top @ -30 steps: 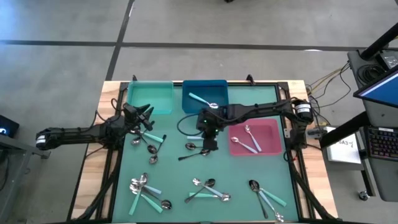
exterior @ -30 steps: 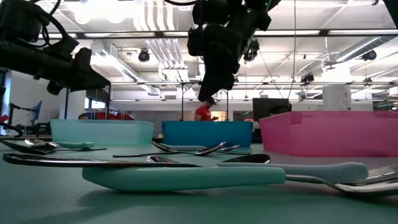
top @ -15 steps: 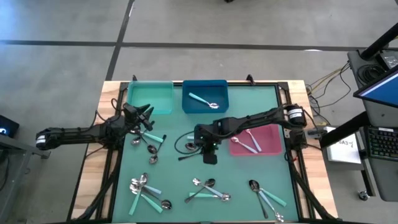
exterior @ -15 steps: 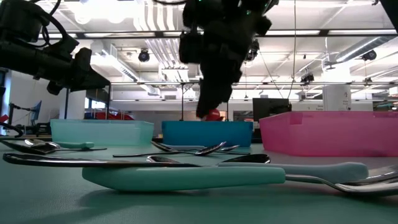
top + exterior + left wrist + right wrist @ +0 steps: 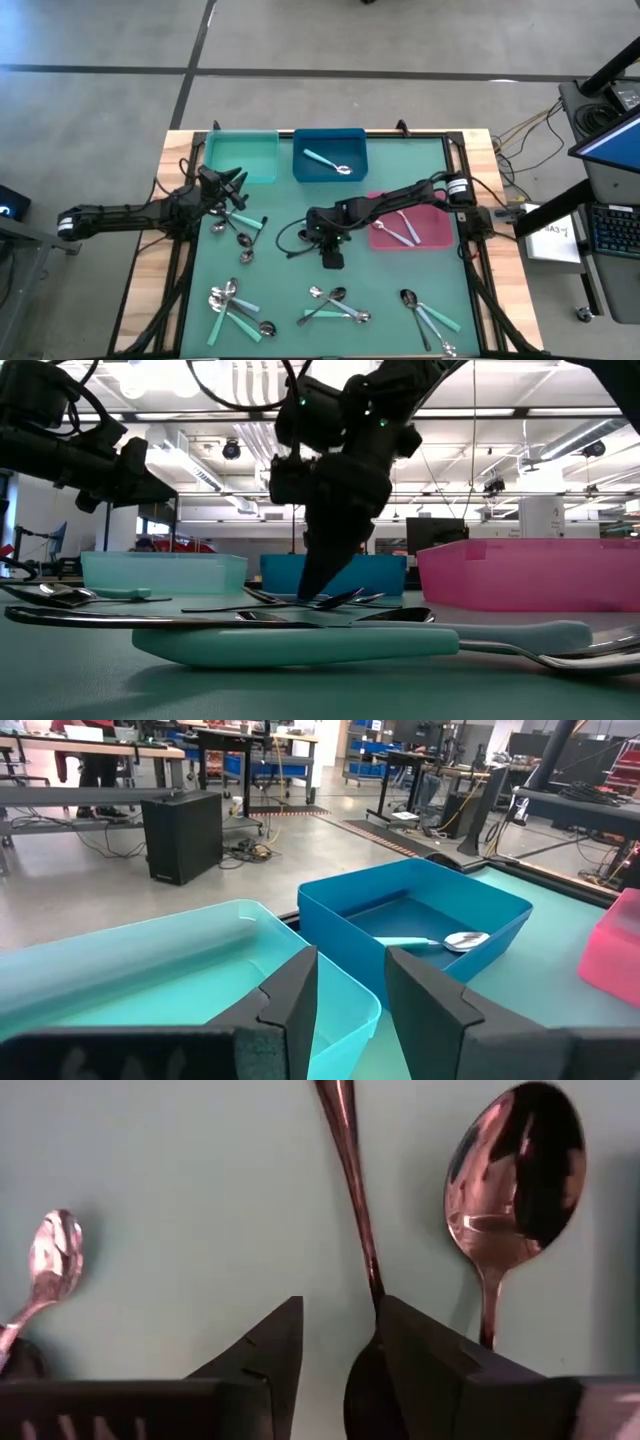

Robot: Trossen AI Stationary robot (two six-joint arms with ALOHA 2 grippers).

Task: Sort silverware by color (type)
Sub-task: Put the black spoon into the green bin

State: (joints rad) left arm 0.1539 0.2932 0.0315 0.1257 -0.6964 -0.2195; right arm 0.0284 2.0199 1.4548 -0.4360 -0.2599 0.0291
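Silverware: spoons scattered in clusters over the green table [image 5: 400,270], one turquoise-handled spoon [image 5: 325,161] in the blue bin [image 5: 329,154], two in the pink bin [image 5: 430,230]. Right gripper [image 5: 331,252] low at table centre, fingers parted with nothing between them, beside a dark spoon [image 5: 352,1150] (a second dark spoon [image 5: 510,1180] just beside). Left gripper [image 5: 232,186] waits near the turquoise bin [image 5: 240,155], fingers parted, holding nothing.

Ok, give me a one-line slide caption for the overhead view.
Right gripper lowered over dark spoons mid-table; left gripper waits beside the turquoise bin.
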